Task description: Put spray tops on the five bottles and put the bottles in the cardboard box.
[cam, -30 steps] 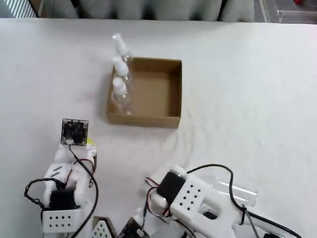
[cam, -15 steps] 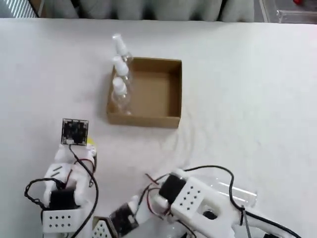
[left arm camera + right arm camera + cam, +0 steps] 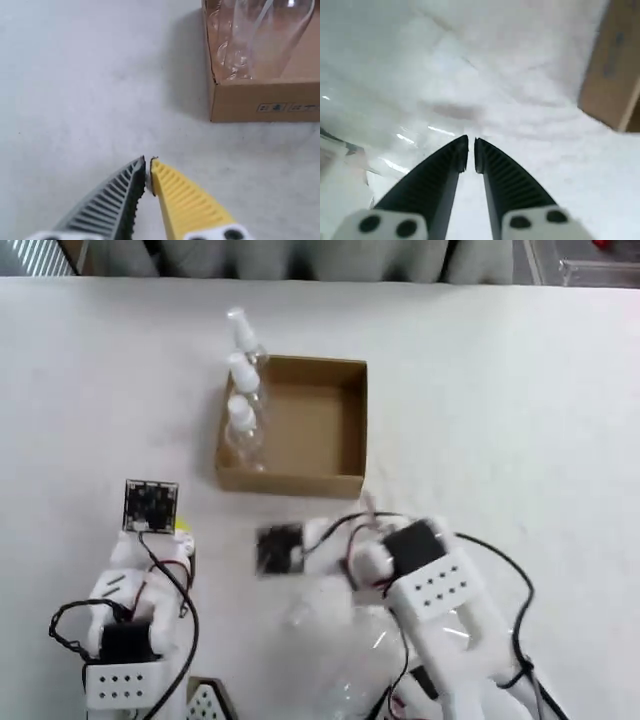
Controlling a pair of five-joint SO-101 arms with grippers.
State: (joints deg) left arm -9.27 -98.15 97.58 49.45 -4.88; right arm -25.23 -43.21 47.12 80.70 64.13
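- Bottles (image 3: pixel 243 410): three with spray tops on, upright in a row against one side wall of the cardboard box (image 3: pixel 290 483). I can't tell if the far one's base is inside.
- Right pincer (image 3: pixel 471 150): tips pressed together, holding nothing, over the table (image 3: pixel 500 390) near the box's front corner.
- Left pincer (image 3: pixel 148 172): tips together, empty, low over the table, box corner ahead.
- Clear plastic (image 3: pixel 325 635) lies by the right arm; I can't tell what it is.
- Judgement: two bottles are left to do.
- To do the step well: spread the pincer before dropping, grip the bottle body, keep it upright, lift over the box wall, and set it down beside the row without knocking it.
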